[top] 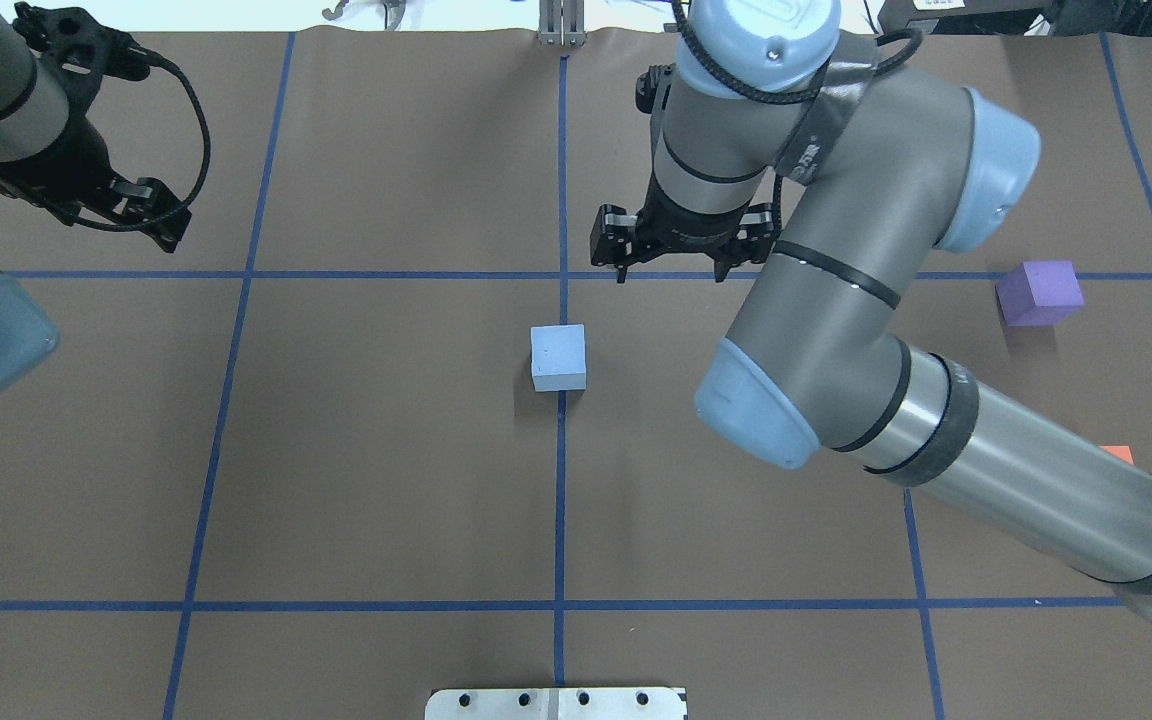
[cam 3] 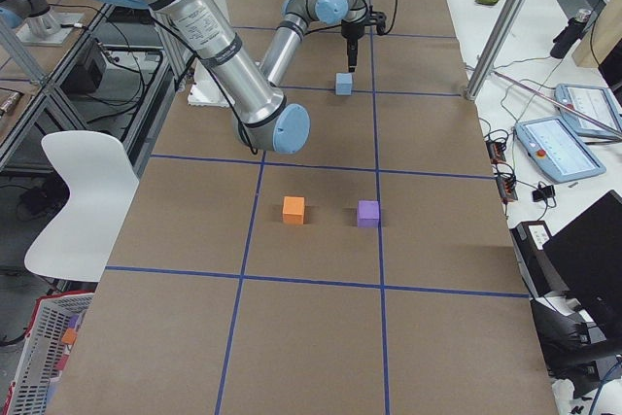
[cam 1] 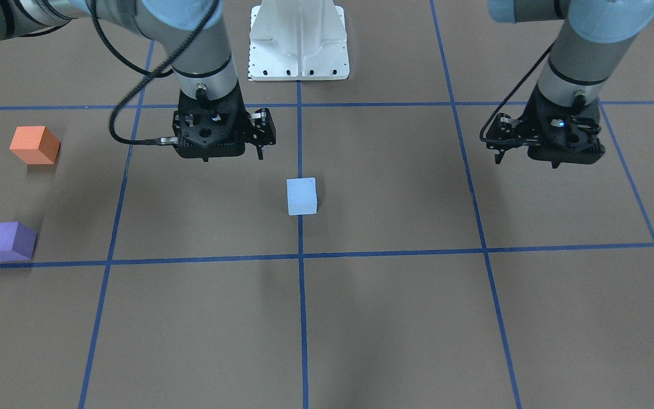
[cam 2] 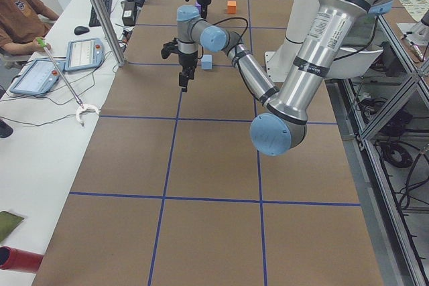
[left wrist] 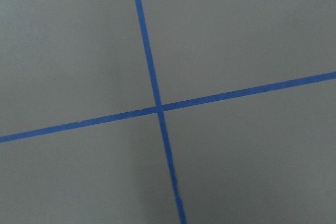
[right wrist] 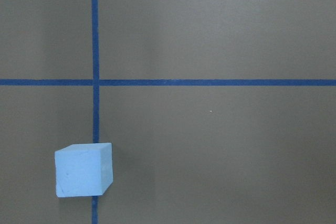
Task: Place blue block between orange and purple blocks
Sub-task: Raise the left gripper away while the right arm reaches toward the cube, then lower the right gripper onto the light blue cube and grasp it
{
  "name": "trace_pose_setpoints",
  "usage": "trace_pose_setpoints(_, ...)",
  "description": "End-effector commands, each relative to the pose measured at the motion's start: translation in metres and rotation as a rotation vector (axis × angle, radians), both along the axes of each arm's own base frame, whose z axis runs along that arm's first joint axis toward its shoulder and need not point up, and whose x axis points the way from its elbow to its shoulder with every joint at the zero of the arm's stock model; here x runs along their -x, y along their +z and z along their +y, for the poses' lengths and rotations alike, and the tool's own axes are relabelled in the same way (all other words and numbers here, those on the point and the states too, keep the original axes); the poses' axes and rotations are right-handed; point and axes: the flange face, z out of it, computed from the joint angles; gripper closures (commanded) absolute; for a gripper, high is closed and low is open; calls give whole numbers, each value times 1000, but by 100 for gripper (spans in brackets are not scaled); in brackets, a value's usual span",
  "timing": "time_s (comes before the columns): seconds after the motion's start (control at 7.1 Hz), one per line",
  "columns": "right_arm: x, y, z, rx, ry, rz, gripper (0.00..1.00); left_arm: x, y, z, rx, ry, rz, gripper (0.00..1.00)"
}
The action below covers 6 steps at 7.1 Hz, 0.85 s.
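Note:
The light blue block (cam 1: pixel 301 196) sits on the centre grid line of the brown table; it also shows in the overhead view (top: pixel 557 357) and at the lower left of the right wrist view (right wrist: pixel 83 169). The orange block (cam 1: pixel 34 145) and the purple block (cam 1: pixel 7 241) stand apart on the robot's right side, with a gap between them (cam 3: pixel 293 209) (cam 3: pixel 367 213). My right gripper (cam 1: pixel 225 153) (top: pixel 678 262) hovers open and empty above the table, a little to one side of the blue block. My left gripper (cam 1: pixel 528 159) hovers open and empty far off on the other side.
Blue tape lines (left wrist: pixel 157 107) divide the table into squares. The white robot base plate (cam 1: pixel 298 68) stands at the robot's edge. In the overhead view the right arm's forearm (top: pixel 936 440) covers most of the orange block (top: pixel 1118 453).

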Motion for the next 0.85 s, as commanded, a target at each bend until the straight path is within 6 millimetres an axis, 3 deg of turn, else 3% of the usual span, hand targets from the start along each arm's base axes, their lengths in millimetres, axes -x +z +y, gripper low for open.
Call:
trace_pose_setpoints(0.0,81,7,12,-31,-13,28,0,39,29,-9,-31,35,-38,0)
trace_pose_setpoints(0.14,107,8,9,-33,-26,24,0,39,31,-9,-29,36,-40,0)
trace_pose_setpoints(0.42,138,18,3,-39,-40,25,0,39,31,-10,-30,36,-41,0)
trace_pose_setpoints(0.7,147,26,3,-35,-49,40,0,39,33,-10,-27,36,-43,0)
